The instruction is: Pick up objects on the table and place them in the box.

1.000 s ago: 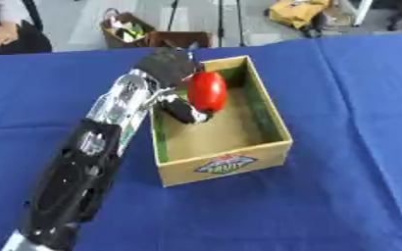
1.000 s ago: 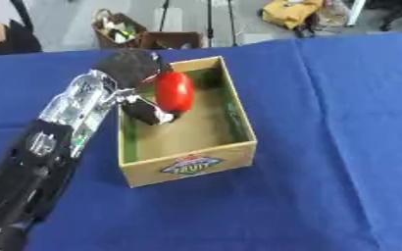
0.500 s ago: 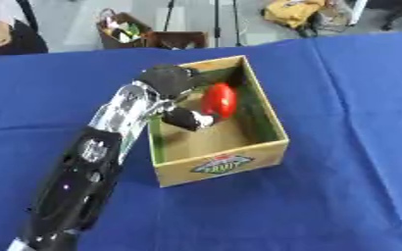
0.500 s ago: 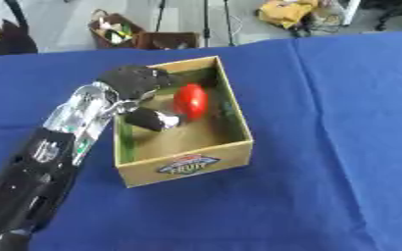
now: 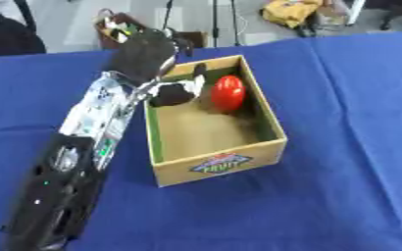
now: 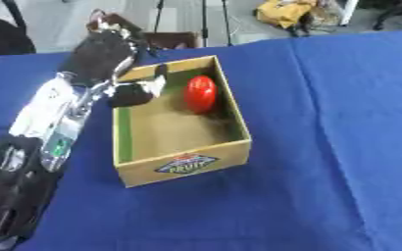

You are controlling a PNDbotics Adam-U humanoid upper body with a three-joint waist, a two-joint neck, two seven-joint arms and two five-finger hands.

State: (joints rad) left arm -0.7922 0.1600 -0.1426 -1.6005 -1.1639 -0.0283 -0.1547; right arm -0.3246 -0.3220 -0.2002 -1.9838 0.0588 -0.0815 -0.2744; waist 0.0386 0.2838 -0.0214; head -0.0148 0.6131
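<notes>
Left eye view: 1 red object (image 5: 228, 93) lies inside the box (image 5: 217, 164), against its right wall near the far end, long axis running near-to-far. The left robot hand (image 5: 144, 59) hovers over the box's far-left corner, fingers relaxed, holding nothing; the object lies to its right.

Right eye view: 1 box on the blue counter (image 6: 341, 147); no right robot hand shows.

Blue tablecloth (image 5: 359, 98); beyond it, a yellow bag (image 5: 294, 10) on the floor.

The left arm reaches forward from the lower left corner, and the left hand (image 5: 146, 58) hangs with relaxed fingers and its thumb (image 5: 177, 93) pointing to the right.
</notes>
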